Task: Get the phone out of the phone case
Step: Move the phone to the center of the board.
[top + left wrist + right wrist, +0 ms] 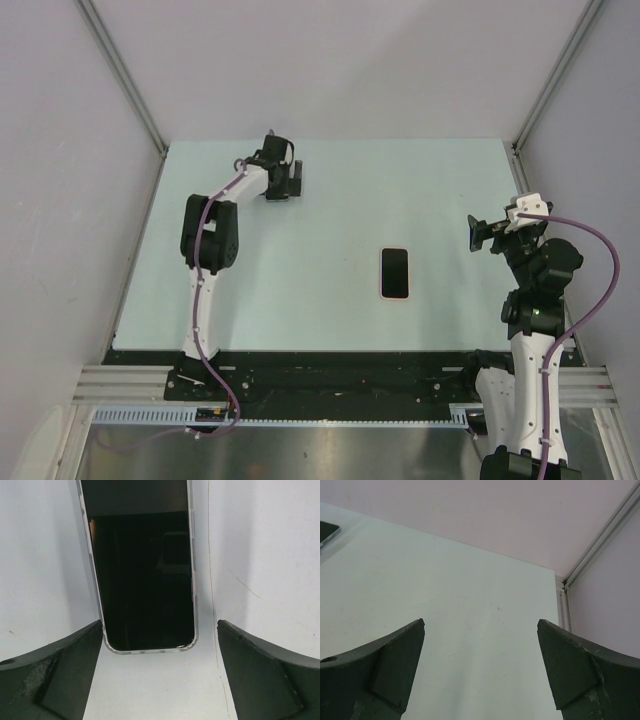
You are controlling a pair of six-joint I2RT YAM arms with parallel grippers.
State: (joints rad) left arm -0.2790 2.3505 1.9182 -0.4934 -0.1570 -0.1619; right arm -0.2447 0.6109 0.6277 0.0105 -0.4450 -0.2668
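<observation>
The phone (396, 272) lies flat, dark screen up, near the middle of the table, inside a pale see-through phone case (396, 297). From above, my left gripper (293, 182) is at the back left, with its open fingers around the near end of another phone. In the left wrist view that phone (142, 575) and its case rim (145, 650) fill the gap ahead of the left gripper (160, 625), which is open and empty. My right gripper (480, 232) hovers near the right edge, open and empty (480, 622). A corner of a phone (325, 532) shows at its far left.
The pale green table (300, 300) is walled by grey panels, with metal posts at the back corners (518, 148). A black strip and rail (330, 375) run along the near edge by the arm bases.
</observation>
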